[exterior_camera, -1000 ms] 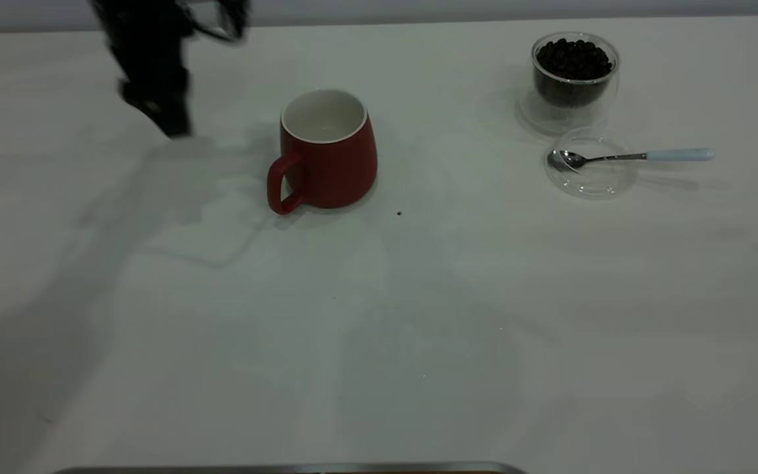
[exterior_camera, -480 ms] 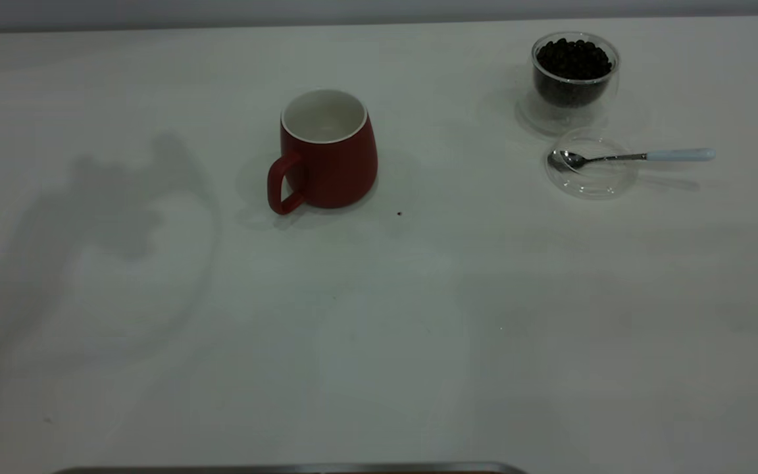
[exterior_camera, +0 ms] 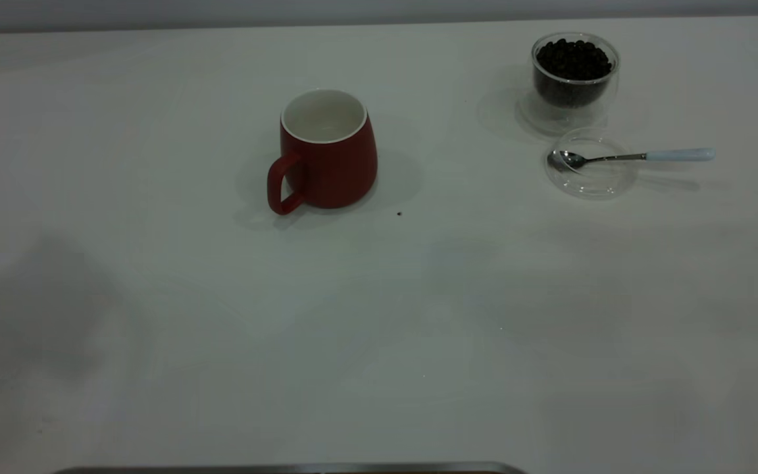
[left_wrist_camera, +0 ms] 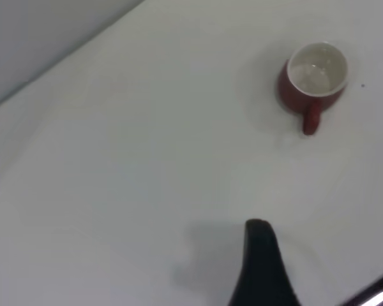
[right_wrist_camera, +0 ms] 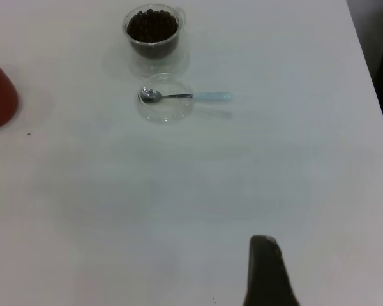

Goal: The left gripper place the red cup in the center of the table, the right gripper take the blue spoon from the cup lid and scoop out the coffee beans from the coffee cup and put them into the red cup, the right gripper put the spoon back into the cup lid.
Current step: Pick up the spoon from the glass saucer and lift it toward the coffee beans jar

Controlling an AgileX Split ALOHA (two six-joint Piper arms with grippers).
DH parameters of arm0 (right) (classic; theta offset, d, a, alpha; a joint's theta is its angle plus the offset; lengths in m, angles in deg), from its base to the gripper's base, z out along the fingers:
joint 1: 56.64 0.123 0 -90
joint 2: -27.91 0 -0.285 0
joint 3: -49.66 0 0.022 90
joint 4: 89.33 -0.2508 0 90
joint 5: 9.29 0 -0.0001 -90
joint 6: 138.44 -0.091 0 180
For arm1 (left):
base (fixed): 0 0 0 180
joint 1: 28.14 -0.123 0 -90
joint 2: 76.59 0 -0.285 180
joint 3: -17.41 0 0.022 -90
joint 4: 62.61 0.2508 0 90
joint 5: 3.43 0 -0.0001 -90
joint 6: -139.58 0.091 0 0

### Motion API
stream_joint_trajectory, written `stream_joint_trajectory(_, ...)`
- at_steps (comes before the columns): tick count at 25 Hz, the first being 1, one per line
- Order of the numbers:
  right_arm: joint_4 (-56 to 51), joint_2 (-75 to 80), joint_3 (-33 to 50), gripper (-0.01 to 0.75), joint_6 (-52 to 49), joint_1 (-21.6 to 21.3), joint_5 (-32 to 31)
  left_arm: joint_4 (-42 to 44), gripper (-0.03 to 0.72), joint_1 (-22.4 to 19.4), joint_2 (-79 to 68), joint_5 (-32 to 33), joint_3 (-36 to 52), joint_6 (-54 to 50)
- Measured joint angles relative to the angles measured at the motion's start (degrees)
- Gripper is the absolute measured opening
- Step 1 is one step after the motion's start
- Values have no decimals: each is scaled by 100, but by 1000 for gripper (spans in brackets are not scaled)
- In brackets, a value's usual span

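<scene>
The red cup point(exterior_camera: 329, 155) stands upright near the table's middle, white inside, with its handle toward the front left; the left wrist view shows the red cup point(left_wrist_camera: 313, 80) far off. A glass coffee cup point(exterior_camera: 574, 76) full of dark beans stands at the back right. Just in front of it lies the clear cup lid point(exterior_camera: 591, 178), with the blue-handled spoon point(exterior_camera: 635, 157) resting across it. My left gripper point(left_wrist_camera: 319, 268) hangs open and empty above bare table, well away from the red cup. My right gripper point(right_wrist_camera: 266, 268) hovers over bare table, far from the spoon point(right_wrist_camera: 188, 96). Neither arm shows in the exterior view.
A dark speck point(exterior_camera: 399, 213) lies on the white table point(exterior_camera: 379, 316) just right of the red cup. A grey metal edge point(exterior_camera: 287, 469) runs along the front. The table's right edge point(right_wrist_camera: 370, 127) shows in the right wrist view.
The left arm, seen at the back left a second ago, has withdrawn out of the exterior view. Its shadow slid toward the front left. The cup, lid and spoon have not moved.
</scene>
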Motion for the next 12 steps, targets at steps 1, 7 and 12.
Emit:
stream_joint_trajectory(1,0,0,0,525,0,0,0,21,587,0,321,0,332,-123)
stream_joint_trajectory(7,0,0,0,525,-5,0,0,208,587,0,2057,0,2534,-866)
stream_joint_trajectory(12,0,0,0,525,-5,0,0,331,587,0,3388,-27,4018,-1841)
